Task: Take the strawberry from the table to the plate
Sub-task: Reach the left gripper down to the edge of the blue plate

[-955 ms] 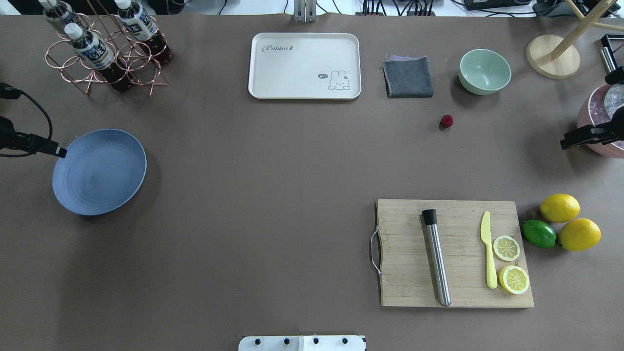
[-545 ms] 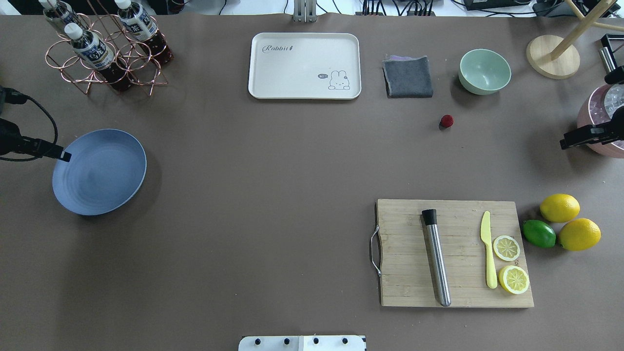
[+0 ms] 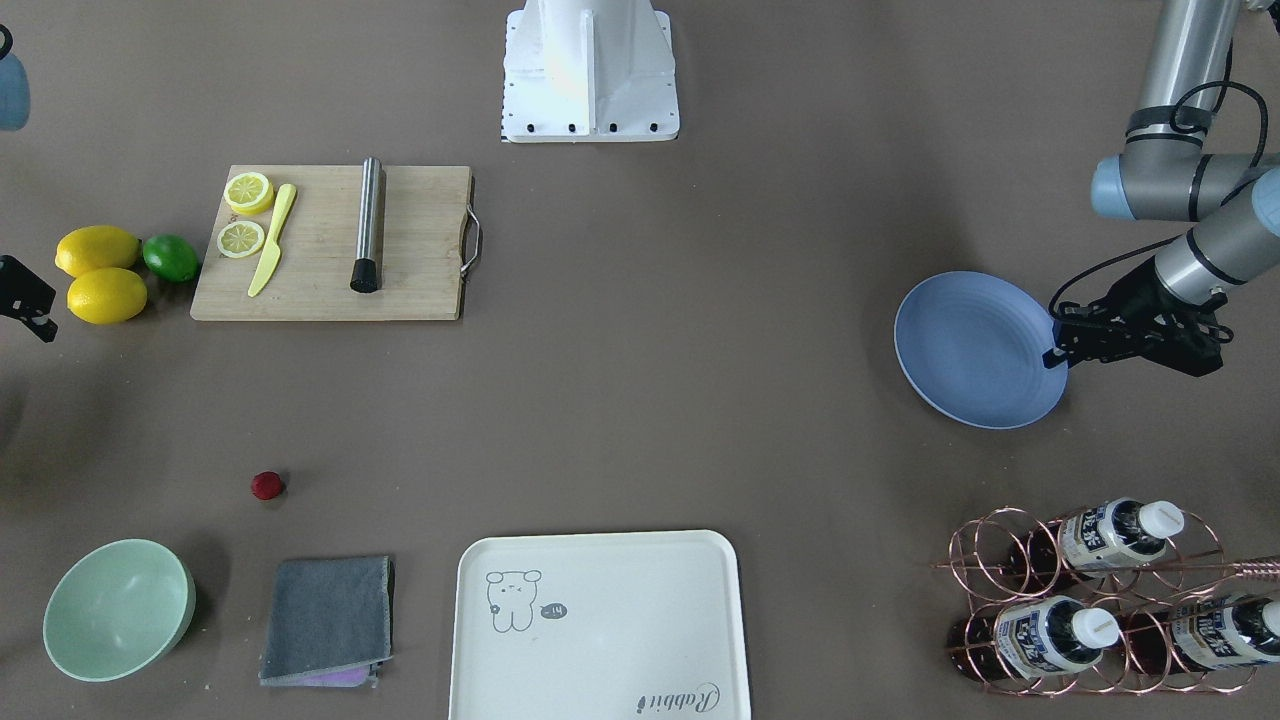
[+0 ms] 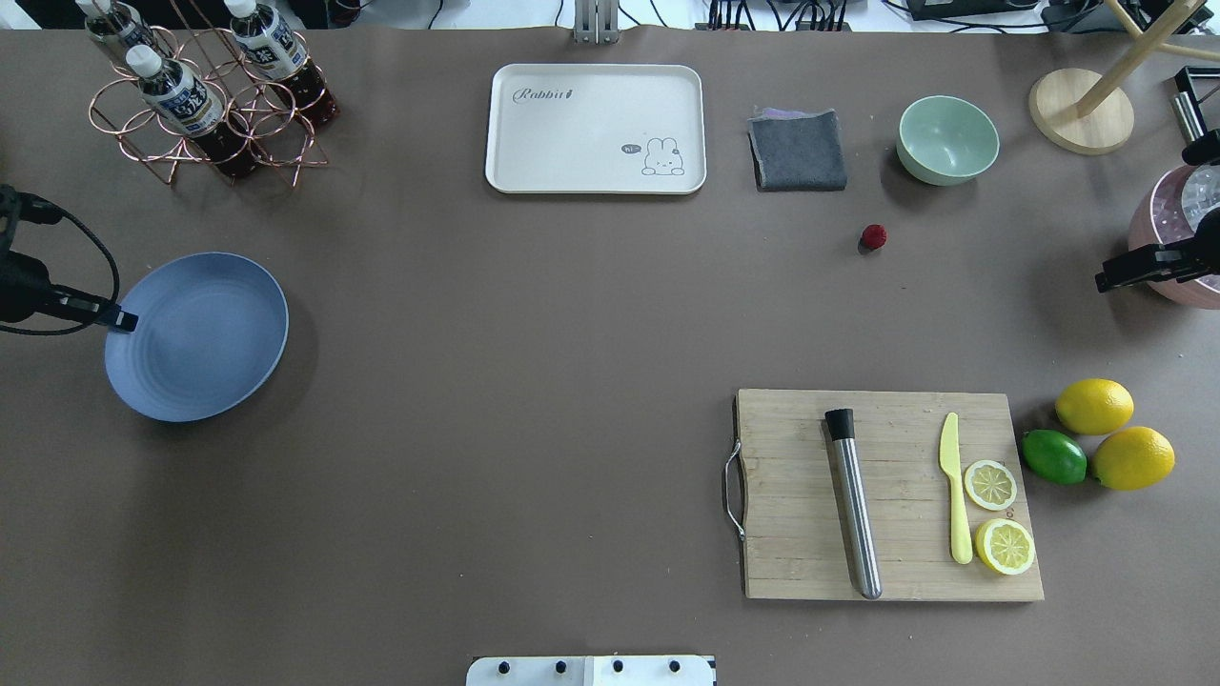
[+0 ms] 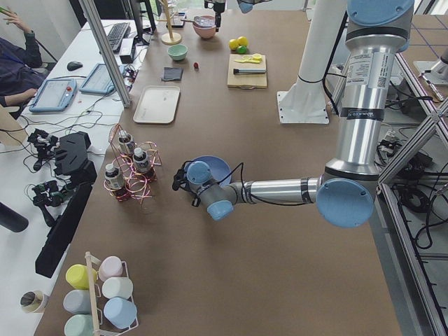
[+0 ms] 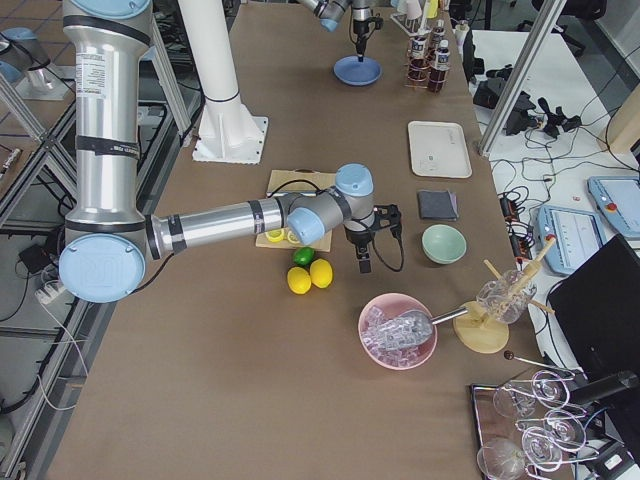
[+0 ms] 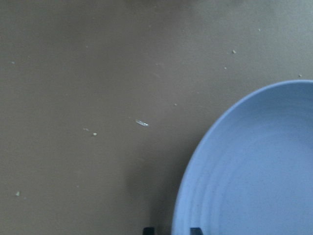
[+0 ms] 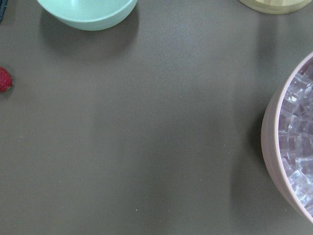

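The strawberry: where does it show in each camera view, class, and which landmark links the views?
Front-facing: the strawberry lies lower left.
Overhead: upper right.
Exterior left: a tiny dot at the far top.
Exterior right: too small to make out.
Left wrist: not in it.
Right wrist: at the left edge.
Shared landmark: the green bowl close by it.

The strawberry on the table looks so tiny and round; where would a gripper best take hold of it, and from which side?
Probably across its widest middle, coming straight down from above. The strawberry is small and roundish and lies alone on the bare table, apart from the green bowl and grey cloth, so there is room on either side.
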Tool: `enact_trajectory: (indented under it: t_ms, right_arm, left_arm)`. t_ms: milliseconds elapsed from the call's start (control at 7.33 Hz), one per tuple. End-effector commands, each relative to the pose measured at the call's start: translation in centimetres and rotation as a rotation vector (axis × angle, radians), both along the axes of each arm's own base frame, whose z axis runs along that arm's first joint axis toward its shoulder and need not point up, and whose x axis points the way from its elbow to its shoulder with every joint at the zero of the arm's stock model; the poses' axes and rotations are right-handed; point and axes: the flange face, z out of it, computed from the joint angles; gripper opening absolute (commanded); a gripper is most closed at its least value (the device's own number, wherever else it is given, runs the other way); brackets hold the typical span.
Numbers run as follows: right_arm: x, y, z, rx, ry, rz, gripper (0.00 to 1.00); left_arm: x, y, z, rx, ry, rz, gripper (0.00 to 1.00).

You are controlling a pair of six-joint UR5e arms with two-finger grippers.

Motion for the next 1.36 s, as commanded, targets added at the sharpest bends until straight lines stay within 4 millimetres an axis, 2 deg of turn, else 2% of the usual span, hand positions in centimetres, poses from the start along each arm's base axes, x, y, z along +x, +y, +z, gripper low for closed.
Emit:
enact_trajectory:
  t_ms: [0,273,409,545,682,818,955,1227]
  right_arm:
    - [0.0,0.0,-0.1,0.000,-0.001,-0.001,1.00]
    - [0.0,0.1,-0.1,0.001,-0.002,-0.003,1.00]
    - [0.0,0.1,-0.1,0.000,-0.003,-0.002,1.00]
    - [0.0,0.1,-0.1,-0.001,-0.003,-0.001,1.00]
    - [0.0,0.1,-0.2,-0.002,-0.006,-0.001,1.00]
    - [0.0,0.1,-0.2,-0.003,-0.007,-0.002,1.00]
    - [0.0,0.1,-0.1,-0.005,-0.007,-0.001,1.00]
    - [0.0,0.1,-0.2,-0.006,-0.010,-0.001,1.00]
  left_arm:
    - [1.0,0.8,-1.2,-0.018,0.062,-0.022,0.00]
    - [1.1,0.8,-4.7,-0.074,0.119,-0.068,0.00]
    - [1.3,0.7,-7.2,-0.111,0.158,-0.089,0.00]
    - [2.7,1.1,-9.0,-0.120,0.180,-0.081,0.00]
    - [5.2,1.5,-11.4,-0.160,0.210,-0.075,0.00]
    - [7.3,0.9,-14.4,-0.183,0.238,-0.107,0.00]
    - [11.7,1.1,-16.7,-0.214,0.232,-0.115,0.00]
    - [19.2,-0.2,-24.7,-0.266,0.201,-0.152,0.00]
